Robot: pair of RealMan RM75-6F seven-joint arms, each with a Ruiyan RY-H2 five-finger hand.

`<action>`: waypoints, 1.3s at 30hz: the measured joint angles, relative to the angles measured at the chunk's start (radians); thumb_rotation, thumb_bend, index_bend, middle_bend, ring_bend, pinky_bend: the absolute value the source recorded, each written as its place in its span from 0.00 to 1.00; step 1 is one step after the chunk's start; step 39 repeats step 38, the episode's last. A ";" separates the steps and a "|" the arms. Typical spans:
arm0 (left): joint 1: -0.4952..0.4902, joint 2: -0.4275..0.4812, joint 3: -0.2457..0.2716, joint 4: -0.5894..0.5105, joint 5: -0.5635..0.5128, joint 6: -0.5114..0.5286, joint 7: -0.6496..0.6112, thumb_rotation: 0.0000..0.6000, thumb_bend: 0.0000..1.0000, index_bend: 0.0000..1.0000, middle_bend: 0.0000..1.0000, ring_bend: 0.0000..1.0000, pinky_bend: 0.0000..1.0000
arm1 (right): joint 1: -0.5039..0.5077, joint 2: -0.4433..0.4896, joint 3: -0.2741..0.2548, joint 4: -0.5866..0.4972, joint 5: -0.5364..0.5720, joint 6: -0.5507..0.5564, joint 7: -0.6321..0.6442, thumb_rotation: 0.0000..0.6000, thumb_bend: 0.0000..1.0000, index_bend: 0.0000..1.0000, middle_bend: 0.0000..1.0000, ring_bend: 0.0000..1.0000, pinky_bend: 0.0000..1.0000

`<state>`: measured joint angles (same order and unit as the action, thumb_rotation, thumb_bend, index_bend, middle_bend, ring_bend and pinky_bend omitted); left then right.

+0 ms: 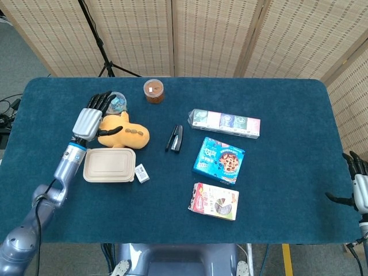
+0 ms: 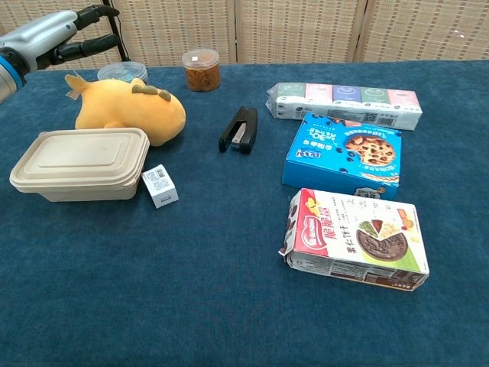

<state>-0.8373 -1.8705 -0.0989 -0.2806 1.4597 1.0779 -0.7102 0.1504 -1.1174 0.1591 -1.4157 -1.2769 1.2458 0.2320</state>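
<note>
Plush toy (image 2: pixel 126 111) is lying free on surface (image 1: pixel 287 144), ungrasped; left hand (image 1: pixel 89 119) is hovering at its 9 o'clock, fingers apart, holding nothing; grasp undone.

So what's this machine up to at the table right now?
The robot's left hand hangs open above a yellow plush toy, holding nothing. The toy lies between a beige lidded container and a small clear tub. The right hand waits at the table's right edge, away from everything.
</note>
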 measured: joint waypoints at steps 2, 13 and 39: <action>0.016 0.033 0.004 -0.051 0.005 0.025 0.010 0.00 0.00 0.00 0.00 0.00 0.00 | 0.000 -0.001 0.001 0.001 0.001 0.002 -0.002 1.00 0.00 0.00 0.00 0.00 0.00; 0.171 0.318 0.028 -0.560 0.000 0.164 0.236 0.13 0.00 0.00 0.00 0.00 0.00 | -0.016 -0.010 -0.004 -0.010 -0.050 0.101 -0.063 1.00 0.00 0.00 0.00 0.00 0.00; 0.595 0.735 0.123 -1.254 -0.045 0.420 0.641 1.00 0.00 0.00 0.00 0.00 0.00 | -0.065 -0.035 -0.045 -0.046 -0.224 0.307 -0.176 1.00 0.00 0.00 0.00 0.00 0.00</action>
